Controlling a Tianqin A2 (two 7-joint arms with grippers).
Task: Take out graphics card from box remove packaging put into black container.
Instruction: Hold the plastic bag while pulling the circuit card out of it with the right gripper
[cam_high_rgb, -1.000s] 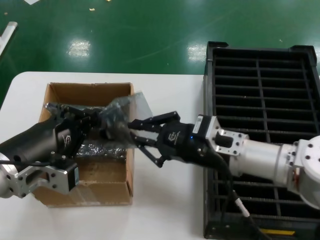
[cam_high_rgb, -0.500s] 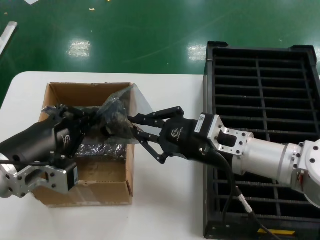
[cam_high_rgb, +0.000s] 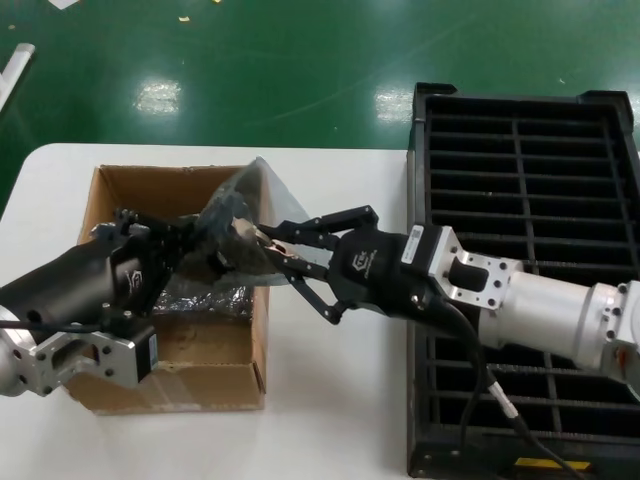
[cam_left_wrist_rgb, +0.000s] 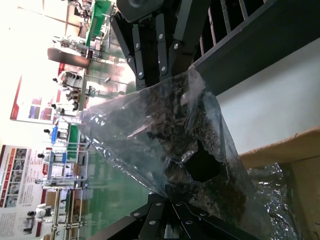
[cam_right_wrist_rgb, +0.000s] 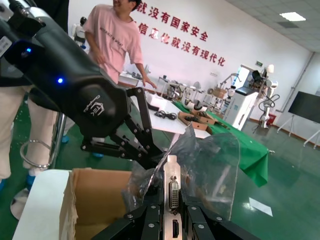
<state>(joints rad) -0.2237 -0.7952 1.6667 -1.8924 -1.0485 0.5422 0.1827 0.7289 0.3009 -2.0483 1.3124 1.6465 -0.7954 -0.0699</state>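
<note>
The graphics card (cam_right_wrist_rgb: 172, 192) shows its silvery bracket with a white port, sticking out of the smoky film packaging (cam_high_rgb: 238, 205). My right gripper (cam_high_rgb: 268, 243) is shut on that bracket, a finger (cam_right_wrist_rgb: 150, 216) pressed on each side. My left gripper (cam_high_rgb: 205, 252) is shut on the far end of the packaging (cam_left_wrist_rgb: 165, 135), holding it above the cardboard box (cam_high_rgb: 120, 185). The card's dark board (cam_left_wrist_rgb: 202, 167) is still inside the film. The black container (cam_high_rgb: 520, 150) lies to the right, under my right arm.
Glossy dark film bundles (cam_high_rgb: 200, 298) lie inside the box. The box sits on a white table (cam_high_rgb: 340, 400), with green floor beyond its far edge. The container's thin slotted dividers (cam_high_rgb: 560, 215) run in two columns.
My right gripper has moved a little right and up, still shut on the card's bracket. The bag has risen slightly; the left gripper keeps its hold.
</note>
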